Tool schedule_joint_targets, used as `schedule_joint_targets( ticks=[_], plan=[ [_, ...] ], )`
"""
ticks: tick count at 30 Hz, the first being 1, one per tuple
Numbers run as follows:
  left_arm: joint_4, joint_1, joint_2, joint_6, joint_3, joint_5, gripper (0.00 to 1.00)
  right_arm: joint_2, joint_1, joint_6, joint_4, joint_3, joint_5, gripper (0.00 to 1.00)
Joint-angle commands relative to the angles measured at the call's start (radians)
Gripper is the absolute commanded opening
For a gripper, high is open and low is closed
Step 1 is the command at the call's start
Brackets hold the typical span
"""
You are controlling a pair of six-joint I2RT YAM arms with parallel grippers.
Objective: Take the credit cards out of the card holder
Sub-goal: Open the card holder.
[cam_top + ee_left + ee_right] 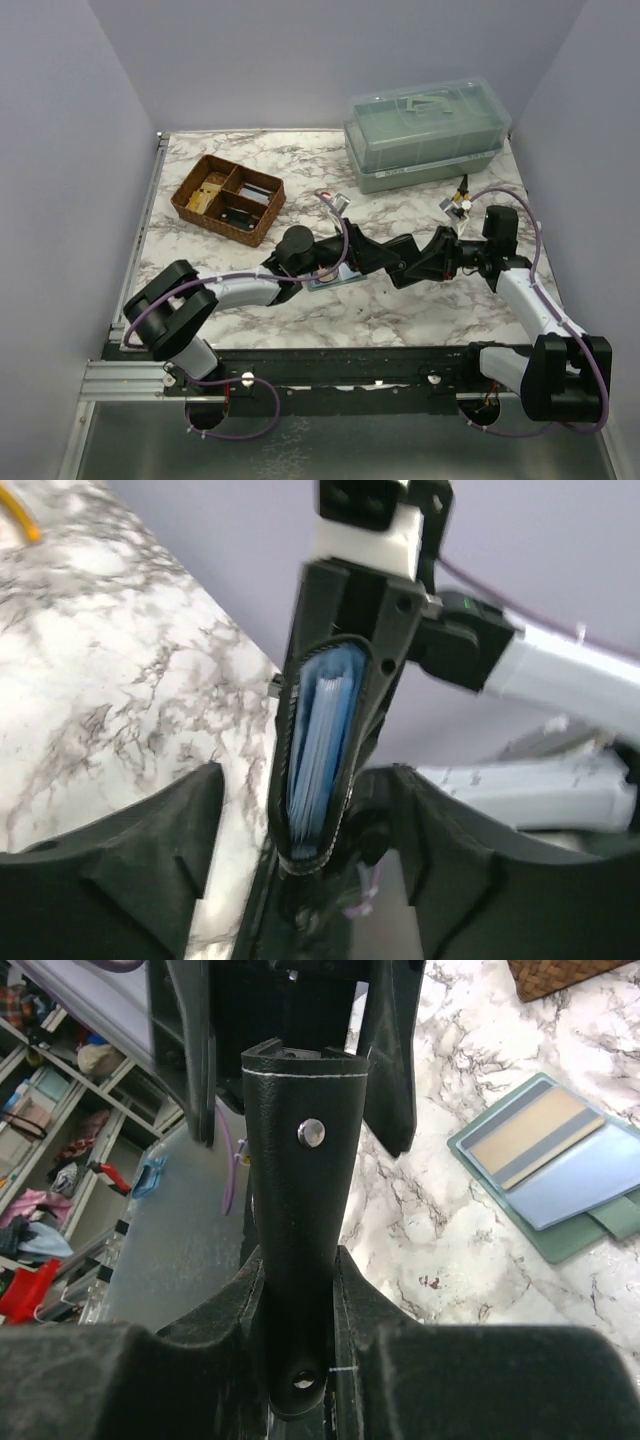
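The right gripper [295, 1295] is clamped on the card holder [295, 1160], pinching one end from both sides and holding it about level in the air, off the marble table [400, 310]. Seen from above, that spot is to the right of the wicker tray [212, 226] and nearer to the arm bases, about mid-table. The holder's black outer face, with a metal stud [314, 1132], is turned toward the right wrist camera. From the left wrist camera it shows edge-on and slightly spread, and the pale blue credit cards [325, 730] sit packed between its two black leaves.

The left gripper [305, 785] stands open. Its fingers [130, 870] flank the holder's free end, one on each side, and a clear gap shows on at least one side. It grips nothing.

A pile of cards [560, 1170] lies flat on the table, to the right of the tray and nearer to the arm bases, under the meeting grippers in the overhead view. The upper ones are pale blue, one shows a tan face with grey stripes, and a green one sticks out at the bottom.

Two stacked green lidded boxes [425, 135] stand well to the right of the tray, at the far edge. A small yellow and black thing [460, 192], too small to identify, lies further right of the tray than the grippers
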Motion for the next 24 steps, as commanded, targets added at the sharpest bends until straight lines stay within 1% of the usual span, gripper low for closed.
schedule_joint_targets(
  ticks=[1, 2, 3, 6, 8, 10, 11, 14, 15, 18, 19, 21, 24],
  plan=[
    [-0.102, -0.007, -0.205, 0.095, -0.114, -0.355, 0.85, -0.025, 0.001, -0.023, -0.050, 0.054, 0.045, 0.00],
    [-0.137, -0.011, -0.252, 0.108, -0.144, -0.428, 0.93, -0.025, 0.001, -0.026, -0.062, 0.059, 0.107, 0.00],
    [-0.188, -0.017, -0.297, 0.117, -0.161, -0.499, 0.98, -0.027, -0.001, -0.019, -0.065, 0.062, 0.170, 0.00],
    [-0.373, -0.044, -0.366, 0.116, -0.134, -0.596, 0.99, -0.017, -0.001, 0.047, -0.038, 0.055, 0.361, 0.00],
    [-0.531, -0.081, -0.350, 0.085, -0.058, -0.652, 0.97, -0.003, 0.000, 0.081, -0.027, 0.055, 0.427, 0.00],
    [-0.693, -0.122, -0.297, 0.051, 0.050, -0.709, 0.90, 0.008, -0.001, 0.093, -0.027, 0.058, 0.449, 0.00],
    [-0.746, -0.141, -0.265, 0.045, 0.101, -0.723, 0.85, 0.012, -0.001, 0.094, -0.030, 0.060, 0.451, 0.00],
    [-0.859, -0.177, -0.180, 0.024, 0.219, -0.763, 0.64, 0.014, -0.001, 0.086, -0.040, 0.059, 0.462, 0.00],
    [-0.916, -0.188, -0.154, 0.008, 0.264, -0.787, 0.59, 0.015, 0.000, 0.080, -0.045, 0.059, 0.466, 0.00],
    [-1.114, -0.238, -0.074, -0.054, 0.407, -0.913, 0.53, 0.019, 0.000, 0.073, -0.052, 0.061, 0.480, 0.00],
    [-1.164, -0.258, -0.053, -0.081, 0.459, -0.963, 0.51, 0.022, 0.000, 0.072, -0.054, 0.062, 0.485, 0.00],
    [-1.245, -0.291, -0.016, -0.132, 0.516, -1.044, 0.43, 0.027, 0.000, 0.070, -0.054, 0.063, 0.494, 0.00],
    [-1.321, -0.317, 0.038, -0.192, 0.579, -1.099, 0.42, 0.030, 0.000, 0.068, -0.056, 0.063, 0.494, 0.00]
  ],
)
